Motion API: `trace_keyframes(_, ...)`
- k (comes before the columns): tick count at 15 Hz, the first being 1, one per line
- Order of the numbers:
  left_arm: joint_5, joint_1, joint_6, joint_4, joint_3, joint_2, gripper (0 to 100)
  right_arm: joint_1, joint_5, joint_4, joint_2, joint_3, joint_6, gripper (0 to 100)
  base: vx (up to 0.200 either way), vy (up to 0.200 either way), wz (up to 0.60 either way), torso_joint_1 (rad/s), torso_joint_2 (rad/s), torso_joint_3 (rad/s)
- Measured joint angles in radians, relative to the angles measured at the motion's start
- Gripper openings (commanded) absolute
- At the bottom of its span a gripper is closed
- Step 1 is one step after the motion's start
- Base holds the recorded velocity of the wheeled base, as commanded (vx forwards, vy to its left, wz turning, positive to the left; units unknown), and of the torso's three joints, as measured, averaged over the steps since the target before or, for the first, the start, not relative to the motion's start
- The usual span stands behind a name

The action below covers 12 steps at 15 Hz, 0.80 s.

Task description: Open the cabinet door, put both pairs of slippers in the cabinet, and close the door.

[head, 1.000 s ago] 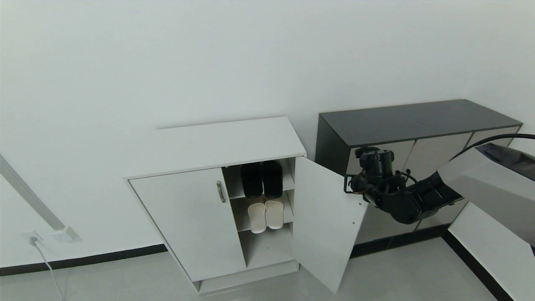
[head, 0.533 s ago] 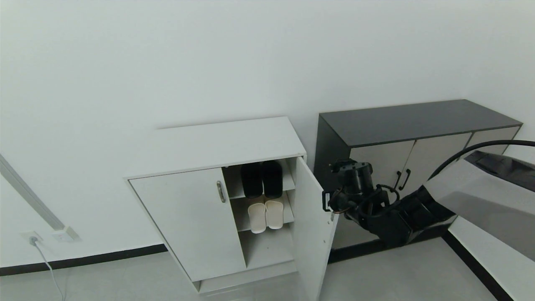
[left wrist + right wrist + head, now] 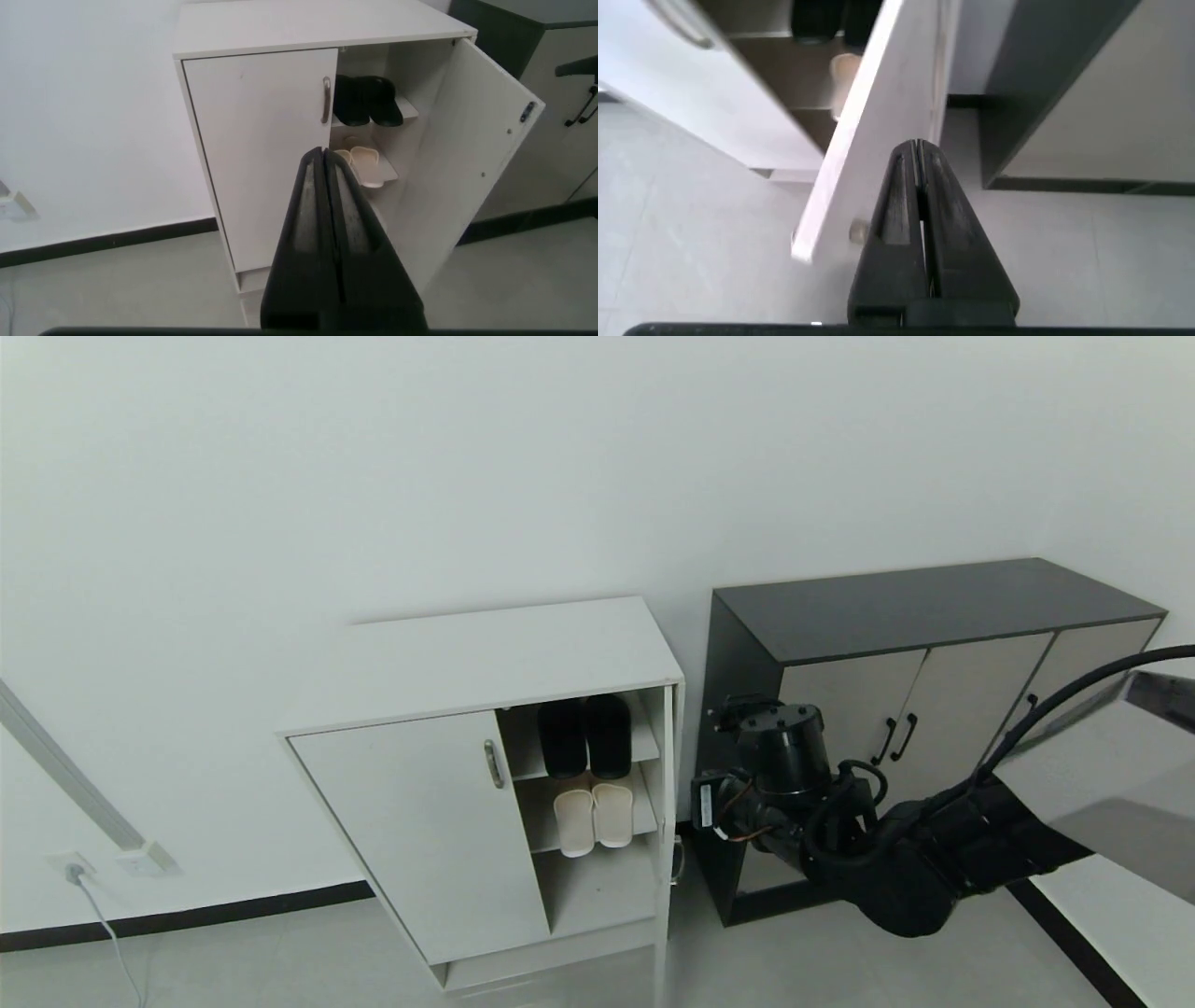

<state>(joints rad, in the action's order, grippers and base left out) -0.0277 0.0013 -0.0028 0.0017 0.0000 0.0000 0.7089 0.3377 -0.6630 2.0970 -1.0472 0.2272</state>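
White right-hand cabinet door point(image 3: 666, 775) stands half-open, the right gripper point(image 3: 920, 149), fingers pressed together, at its outer face, apparently to swing it shut over shelved black slippers point(image 3: 586, 737) and cream slippers point(image 3: 592, 817).

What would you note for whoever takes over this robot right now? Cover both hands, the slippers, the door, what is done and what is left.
Left hand: shut, empty, out in front of the cabinet.
Right hand: shut, empty, by the outer face of the open door; contact unclear.
Black slippers inside, white slippers just below them.
Done: door opened, both pairs in.
Left: close the door.
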Motion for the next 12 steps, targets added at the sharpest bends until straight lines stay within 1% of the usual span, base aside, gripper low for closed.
trace_keyframes(3, -0.001, 0.000, 0.000, 0.000, 0.000, 0.000, 0, 0.018, 0.000, -0.002, -0.033, 0.030, -0.003, 0, 0.000, 0.000, 0.00, 0.000, 0.00, 0.000)
trace_keyframes(5, -0.001, -0.001, 0.000, 0.000, 0.000, 0.000, 0, 0.024, -0.005, -0.003, -0.042, 0.038, -0.003, 0, 0.000, 0.000, 0.60, 0.010, 0.00, -0.002)
trace_keyframes(8, -0.001, 0.001, -0.001, -0.001, 0.000, 0.000, 0, 0.031, -0.067, -0.005, -0.064, 0.066, -0.003, 0, 0.000, 0.000, 0.60, 0.002, 0.01, 0.002)
trace_keyframes(9, -0.001, -0.001, -0.001, 0.001, 0.000, 0.000, 0, 0.032, -0.074, -0.001, -0.069, 0.075, -0.003, 0, 0.000, 0.000, 0.60, 0.007, 0.00, 0.002)
trace_keyframes(12, -0.001, 0.000, -0.001, -0.001, 0.000, 0.000, 0, 0.031, -0.075, -0.018, -0.079, 0.085, -0.007, 0, 0.000, 0.000, 0.00, 0.000, 0.00, 0.000)
